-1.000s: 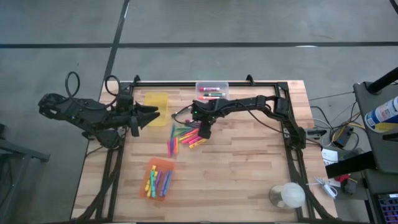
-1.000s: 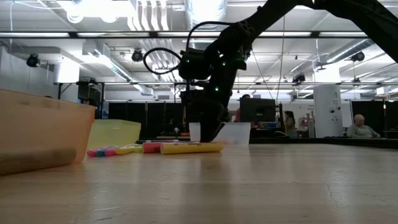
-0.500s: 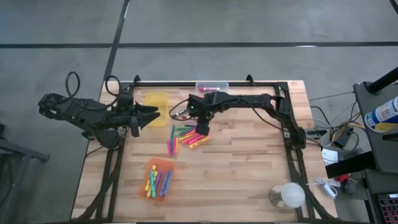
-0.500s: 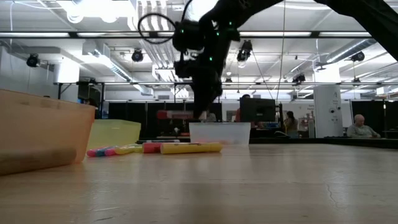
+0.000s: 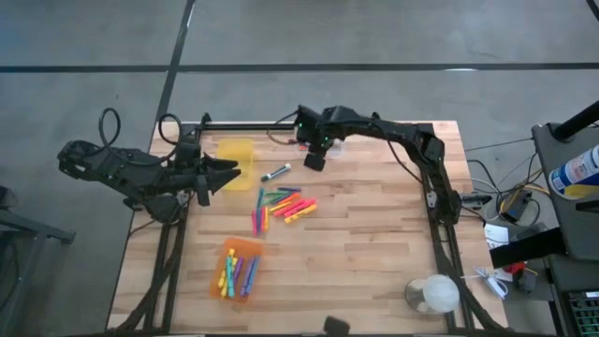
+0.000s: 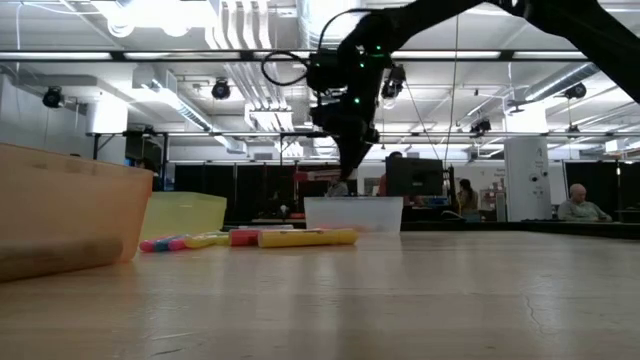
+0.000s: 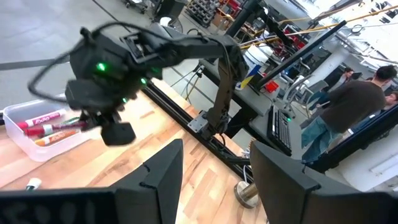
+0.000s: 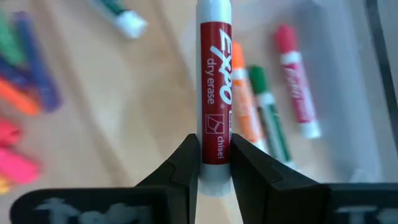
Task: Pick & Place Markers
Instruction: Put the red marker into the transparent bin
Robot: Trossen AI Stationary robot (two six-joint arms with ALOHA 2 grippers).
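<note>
Butcher-block table (image 5: 374,243) stood on grey floor; loose markers (image 5: 279,206) lay mid-table, more in orange bin (image 5: 240,268), yellow bin (image 5: 235,154) near left arm. Open workshop behind, with ceiling lights and seated person (image 6: 577,204). Right gripper (image 5: 315,161) hung raised at far edge beside clear bin (image 7: 43,127) — fingers clamped on red Expo marker (image 8: 214,87). Left gripper (image 5: 229,171) waited beside yellow bin, fingers spread, empty.

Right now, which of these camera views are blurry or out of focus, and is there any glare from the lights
Right wrist view: the held red marker between the right gripper is sharp; the clear bin and markers behind are soft. Left wrist view: the right arm shows motion blur. Low view: bright ceiling lights glare, and the near orange bin is blurred. High view: evenly lit.
</note>
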